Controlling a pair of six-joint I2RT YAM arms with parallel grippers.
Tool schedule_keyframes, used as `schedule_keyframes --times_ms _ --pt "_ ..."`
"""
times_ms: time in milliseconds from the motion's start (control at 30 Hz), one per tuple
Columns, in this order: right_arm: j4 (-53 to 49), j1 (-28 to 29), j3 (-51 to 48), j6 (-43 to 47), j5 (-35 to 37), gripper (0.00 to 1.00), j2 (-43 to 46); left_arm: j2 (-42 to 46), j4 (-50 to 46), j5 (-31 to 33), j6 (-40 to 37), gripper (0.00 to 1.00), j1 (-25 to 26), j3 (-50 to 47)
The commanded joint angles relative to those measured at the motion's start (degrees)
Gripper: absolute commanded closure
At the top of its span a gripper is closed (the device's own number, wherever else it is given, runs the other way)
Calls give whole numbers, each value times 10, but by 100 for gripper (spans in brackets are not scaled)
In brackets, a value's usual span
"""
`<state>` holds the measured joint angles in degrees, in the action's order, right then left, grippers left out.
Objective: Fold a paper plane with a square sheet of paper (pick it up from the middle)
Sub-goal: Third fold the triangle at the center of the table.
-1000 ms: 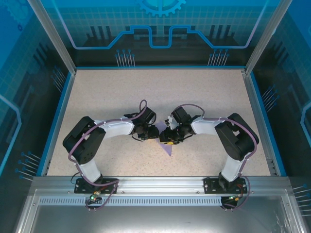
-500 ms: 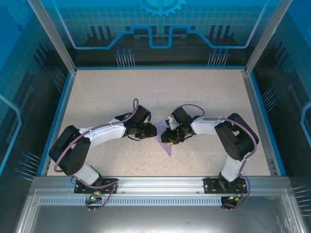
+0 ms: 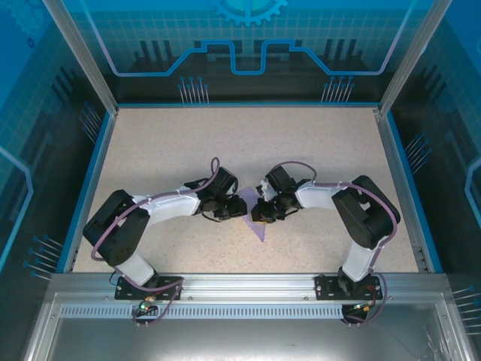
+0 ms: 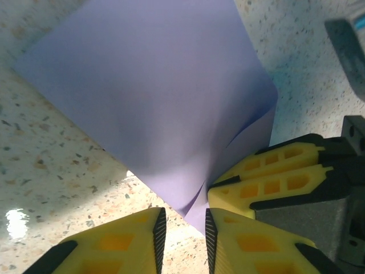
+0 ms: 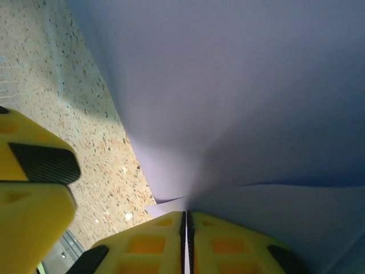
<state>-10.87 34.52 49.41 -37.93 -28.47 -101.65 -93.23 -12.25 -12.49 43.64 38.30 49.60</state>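
Observation:
The square sheet of paper [image 3: 261,229] is lavender and lies folded between the two grippers near the table's front middle, a pointed end aiming toward the arm bases. My right gripper [image 5: 186,228] is shut on an edge of the paper [image 5: 239,85], which bulges upward ahead of the jaws. My left gripper [image 4: 182,237] stands narrowly open. A corner of the paper [image 4: 159,85] reaches into the gap beside the right pad, unclamped. In the left wrist view the right gripper's fingers [image 4: 274,182] pinch the sheet. From above, the left gripper [image 3: 240,208] and right gripper [image 3: 256,213] nearly touch.
The speckled beige table [image 3: 301,143] has a blue raised rim [image 3: 90,173] on its sides and back. Aluminium frame posts [image 3: 79,53] rise at the corners. Both arms' elbows spread outward left and right of the paper.
The left arm's elbow swung out to the left and partly back, while its gripper crept right toward the paper. The right arm stayed in place.

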Motion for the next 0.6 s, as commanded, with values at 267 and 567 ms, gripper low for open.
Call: schedule_keyframes --times_ms 267,567 --pt "-18 6 -14 9 13 93 -12 -36 37 -33 12 82 20 8" --pt "-7 2 -16 -9 17 94 -16 -49 42 -38 15 85 31 8"
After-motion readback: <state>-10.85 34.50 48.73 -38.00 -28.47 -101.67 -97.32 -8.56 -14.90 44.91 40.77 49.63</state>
